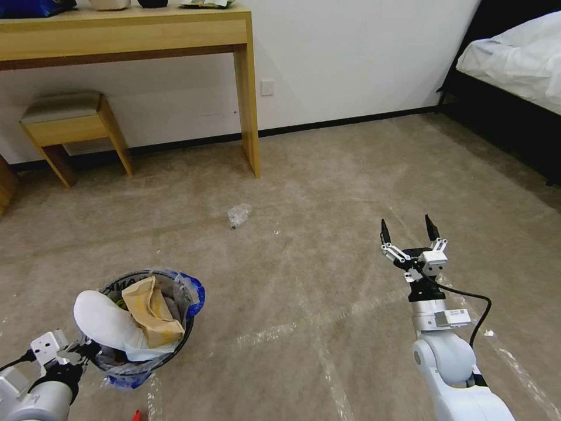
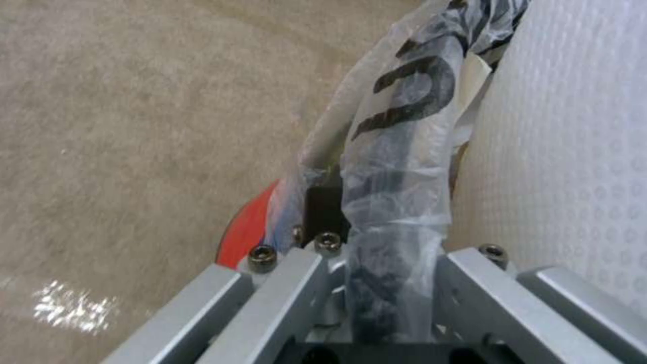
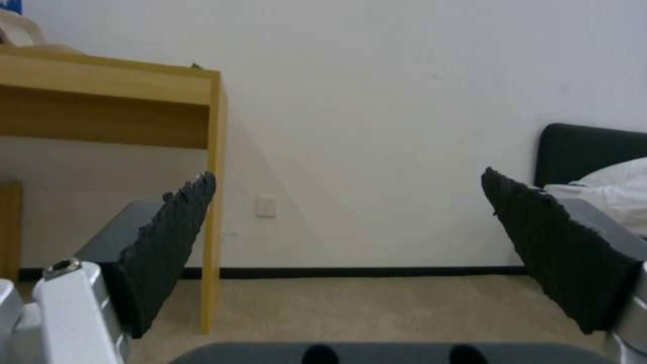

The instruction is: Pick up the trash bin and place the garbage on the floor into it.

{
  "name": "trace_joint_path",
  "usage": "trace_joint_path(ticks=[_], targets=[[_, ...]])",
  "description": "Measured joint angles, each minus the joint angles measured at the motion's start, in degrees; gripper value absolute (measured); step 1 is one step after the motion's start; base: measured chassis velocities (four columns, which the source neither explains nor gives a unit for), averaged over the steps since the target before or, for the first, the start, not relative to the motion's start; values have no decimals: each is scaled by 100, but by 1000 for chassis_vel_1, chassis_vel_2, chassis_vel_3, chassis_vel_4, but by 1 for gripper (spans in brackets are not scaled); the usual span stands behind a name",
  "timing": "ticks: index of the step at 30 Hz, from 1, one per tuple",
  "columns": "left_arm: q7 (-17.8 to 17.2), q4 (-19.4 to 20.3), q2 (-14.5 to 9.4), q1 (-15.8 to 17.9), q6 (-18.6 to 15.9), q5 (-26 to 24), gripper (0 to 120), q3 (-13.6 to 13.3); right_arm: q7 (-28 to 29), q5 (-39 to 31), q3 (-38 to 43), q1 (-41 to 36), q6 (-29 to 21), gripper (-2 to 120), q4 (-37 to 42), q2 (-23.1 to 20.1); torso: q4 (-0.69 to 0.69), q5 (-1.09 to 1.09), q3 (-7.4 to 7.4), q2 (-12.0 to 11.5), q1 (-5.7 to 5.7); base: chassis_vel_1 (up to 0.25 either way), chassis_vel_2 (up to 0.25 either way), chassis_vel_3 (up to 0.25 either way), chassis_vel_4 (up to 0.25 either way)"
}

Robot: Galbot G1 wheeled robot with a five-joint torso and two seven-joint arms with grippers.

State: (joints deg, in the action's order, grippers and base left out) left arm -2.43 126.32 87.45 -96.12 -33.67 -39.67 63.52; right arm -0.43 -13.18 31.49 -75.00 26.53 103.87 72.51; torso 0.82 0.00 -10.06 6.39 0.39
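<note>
Fingers (image 3: 172, 253) of your right gripper (image 1: 409, 229) stand wide apart with nothing between them, held up over bare carpet (image 1: 327, 193), well apart from the bin (image 1: 143, 327). In the right wrist view they frame a white wall, a desk leg (image 3: 212, 202) and a wall socket (image 3: 267, 206).

Your left gripper (image 1: 73, 351) is at the bin's near rim, closed on it: in the left wrist view the bag-wrapped rim (image 2: 394, 212) runs down between the metal finger links (image 2: 283, 293), with a sliver of red bucket wall (image 2: 246, 235) just beside them. Large dark letters are printed on the bag there, but they are folded and you cannot read a word from them.

Look in the bin and you see a white slipper sole (image 1: 108, 324) sticking out over the rim toward the left gripper, and a brown cardboard scrap (image 1: 153, 313) lying against it. The bag's blue edge (image 1: 196, 292) shows on the far side.

One piece of clear plastic litter (image 1: 239, 215) lies on the carpet beyond the bin, between it and the desk (image 1: 146, 32), well away from both grippers. A stool (image 1: 70, 126) stands under the desk; a bed (image 1: 514, 58) is at far right.
</note>
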Motion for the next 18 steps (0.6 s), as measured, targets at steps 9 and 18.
trace_joint_path(ticks=[9,18], targets=[[0,0,-7,2,2,-21,1,12,0,34,-15,3,0,100,0,23,0,1,0,0,0,-141,124,130,-127],[-5,-36,-18,32,8,-28,1,15,0,64,-34,19,0,100,-31,43,0,-1,0,-1,0,-153,147,154,-149]])
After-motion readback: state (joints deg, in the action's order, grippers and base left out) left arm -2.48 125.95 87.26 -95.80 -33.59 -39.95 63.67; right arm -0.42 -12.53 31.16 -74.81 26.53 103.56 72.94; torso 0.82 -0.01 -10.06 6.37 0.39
